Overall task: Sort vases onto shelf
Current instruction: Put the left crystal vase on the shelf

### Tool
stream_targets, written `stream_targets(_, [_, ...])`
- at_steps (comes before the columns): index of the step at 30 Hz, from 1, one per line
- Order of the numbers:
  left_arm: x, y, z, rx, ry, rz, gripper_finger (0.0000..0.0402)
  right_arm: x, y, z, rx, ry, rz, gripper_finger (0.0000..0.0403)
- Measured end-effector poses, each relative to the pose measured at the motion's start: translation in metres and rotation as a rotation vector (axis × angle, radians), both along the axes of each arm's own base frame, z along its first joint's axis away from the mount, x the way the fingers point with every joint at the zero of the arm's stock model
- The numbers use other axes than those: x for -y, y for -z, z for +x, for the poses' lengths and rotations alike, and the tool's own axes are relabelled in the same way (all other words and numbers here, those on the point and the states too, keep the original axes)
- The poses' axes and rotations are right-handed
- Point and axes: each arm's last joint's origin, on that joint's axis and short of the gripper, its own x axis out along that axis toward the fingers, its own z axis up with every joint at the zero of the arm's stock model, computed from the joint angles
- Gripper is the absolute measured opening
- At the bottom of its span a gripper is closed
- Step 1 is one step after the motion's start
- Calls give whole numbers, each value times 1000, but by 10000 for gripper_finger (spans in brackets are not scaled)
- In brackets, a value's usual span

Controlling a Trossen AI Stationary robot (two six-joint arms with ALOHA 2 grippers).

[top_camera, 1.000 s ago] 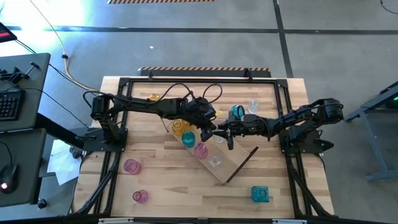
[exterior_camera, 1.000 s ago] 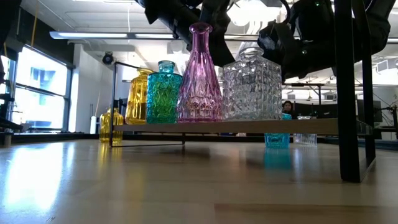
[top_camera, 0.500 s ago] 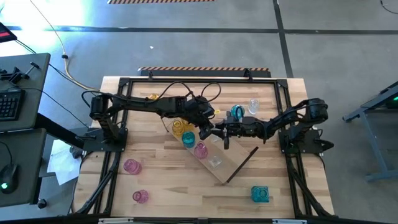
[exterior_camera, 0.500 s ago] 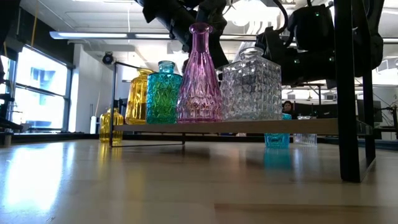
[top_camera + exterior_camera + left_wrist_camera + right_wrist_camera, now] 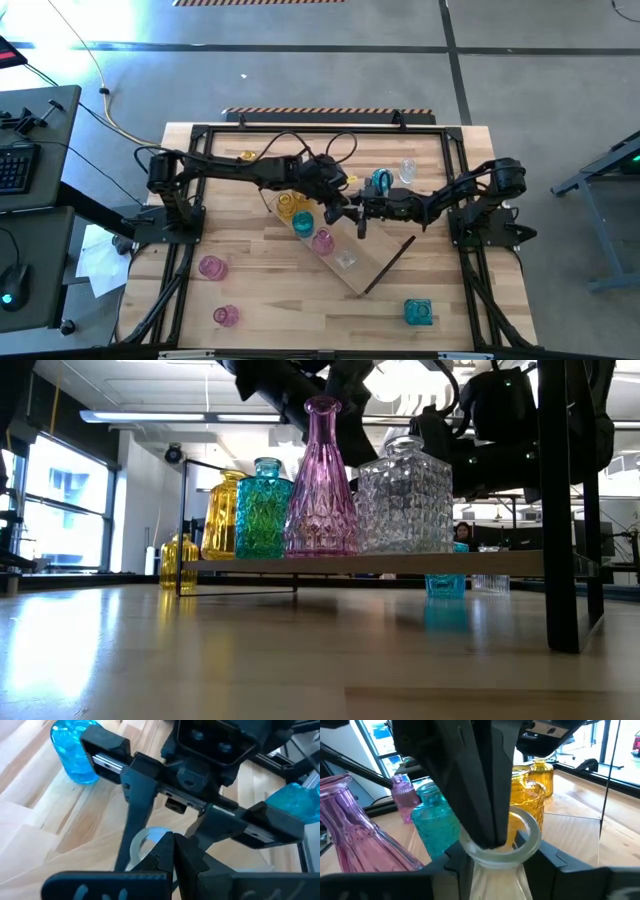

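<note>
I have the right gripper (image 5: 362,217) level with the neck of a clear vase (image 5: 527,832). Its two fingers are spread, one on each side of the neck and close to the glass. I can't see a squeeze, so I read it as released rather than clamped.

That vase stands upright between the fingers, with its long axis vertical and its round mouth pointing straight up. I can't tell whether its base sits on the shelf (image 5: 385,265) or just beside it.

The left gripper (image 5: 347,208) comes down at a slant. Its fingers are pressed tight together and their tips dip into the vase's mouth, gripping nothing.

Just past the right fingertips stands the pink vase (image 5: 350,835), upright with its neck up. The teal vase (image 5: 435,817) is next beyond it, and the yellow vase (image 5: 527,795) is farthest. All three stand in one row along the shelf board.

The shelf lies diagonally under both grippers on the table (image 5: 260,290).
</note>
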Motion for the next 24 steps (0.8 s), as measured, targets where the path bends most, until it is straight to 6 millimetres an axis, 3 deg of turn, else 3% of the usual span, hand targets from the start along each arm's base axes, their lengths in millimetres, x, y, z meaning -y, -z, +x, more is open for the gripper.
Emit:
stream_targets(6, [7, -3, 2, 34, 47, -59, 0, 4, -1, 0, 10, 59, 19, 136])
stream_targets(24, [11, -2, 1, 16, 34, -40, 0, -7, 0, 0, 11, -39, 46, 138])
